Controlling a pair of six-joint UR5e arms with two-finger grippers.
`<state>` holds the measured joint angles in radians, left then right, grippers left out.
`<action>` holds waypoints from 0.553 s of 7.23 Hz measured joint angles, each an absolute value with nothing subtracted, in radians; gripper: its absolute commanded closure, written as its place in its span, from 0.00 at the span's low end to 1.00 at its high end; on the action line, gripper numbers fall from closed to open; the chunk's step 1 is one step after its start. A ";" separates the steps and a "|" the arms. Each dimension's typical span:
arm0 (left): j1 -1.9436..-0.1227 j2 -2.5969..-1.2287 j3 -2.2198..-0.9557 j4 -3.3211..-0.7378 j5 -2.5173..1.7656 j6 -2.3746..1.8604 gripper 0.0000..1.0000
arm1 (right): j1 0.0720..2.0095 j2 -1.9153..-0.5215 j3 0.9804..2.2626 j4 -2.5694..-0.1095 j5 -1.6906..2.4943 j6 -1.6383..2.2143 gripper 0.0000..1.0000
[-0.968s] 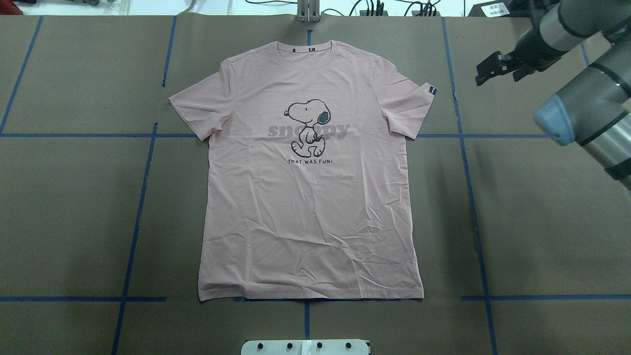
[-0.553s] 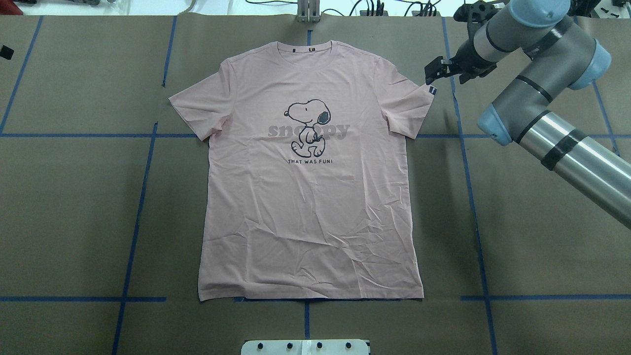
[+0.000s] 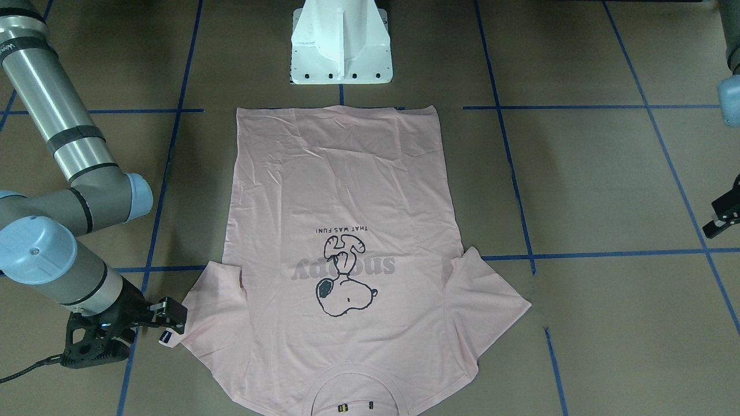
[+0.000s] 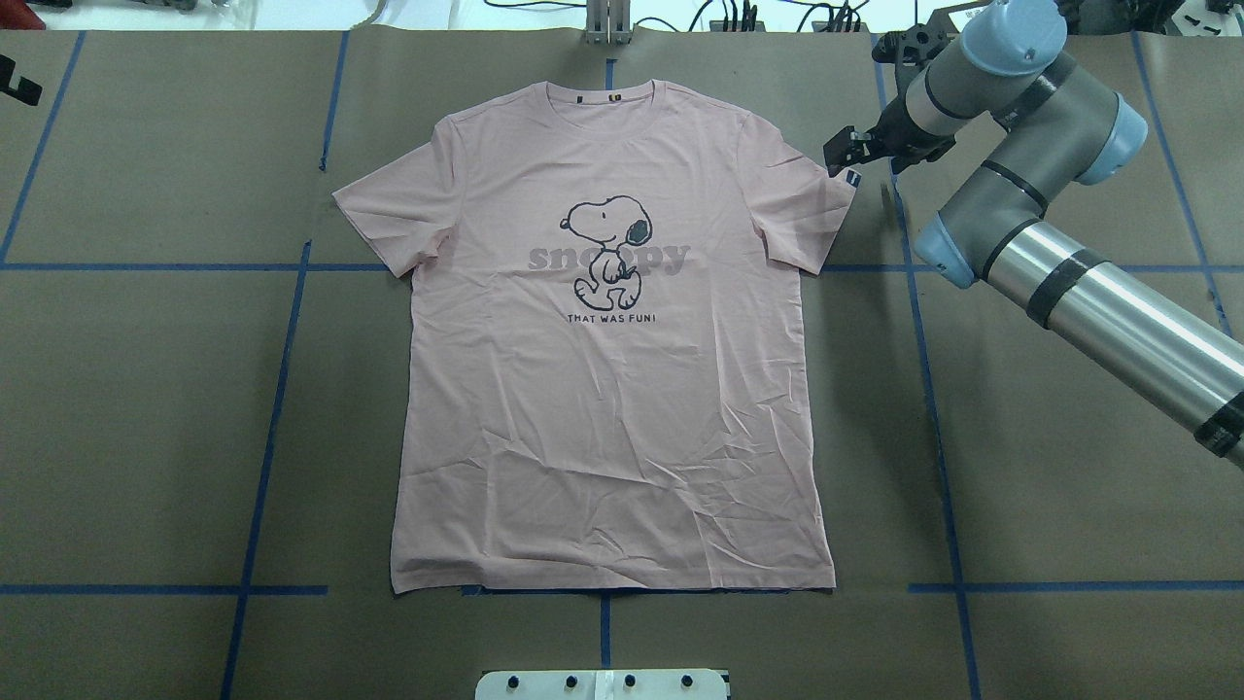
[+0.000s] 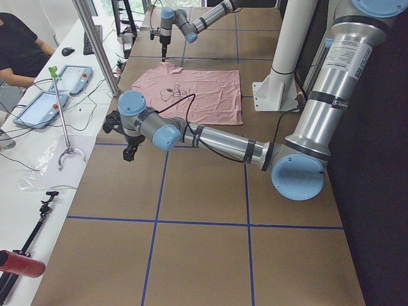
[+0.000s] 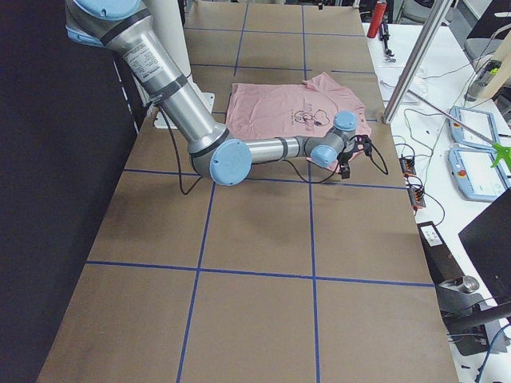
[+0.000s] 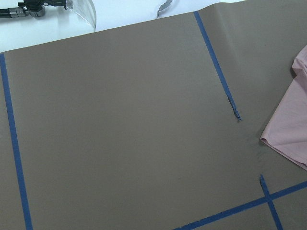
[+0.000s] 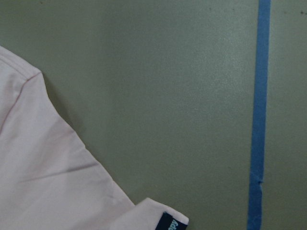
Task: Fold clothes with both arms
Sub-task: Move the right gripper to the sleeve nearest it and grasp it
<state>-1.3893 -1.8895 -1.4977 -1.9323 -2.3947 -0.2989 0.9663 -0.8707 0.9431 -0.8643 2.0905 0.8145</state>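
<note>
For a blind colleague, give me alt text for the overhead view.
A pale pink short-sleeved T-shirt with a dog print lies flat on a brown table gridded with blue tape. The right arm's black gripper is at its tagged sleeve tip.

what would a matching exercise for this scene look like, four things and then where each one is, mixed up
Things:
1. T-shirt
2. right gripper
3. left gripper
4. white pedestal base

Places:
a. far out to the side, apart from the shirt, beyond the sleeve without a tag
b. spread flat mid-table, print up
c. just past the shirt's bottom edge
d. at the tip of the sleeve with the black tag

Pairs: 1-b, 2-d, 3-a, 4-c
</note>
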 measured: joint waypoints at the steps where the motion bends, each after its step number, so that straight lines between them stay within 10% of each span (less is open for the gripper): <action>1: -1.390 -1.890 -1.498 -1.933 -2.395 -0.301 0.00 | 0.962 -0.851 0.919 -0.864 2.083 0.813 0.05; 4: -1.390 -1.889 -1.499 -1.933 -2.394 -0.301 0.00 | 0.947 -0.831 0.884 -0.864 2.062 0.811 0.08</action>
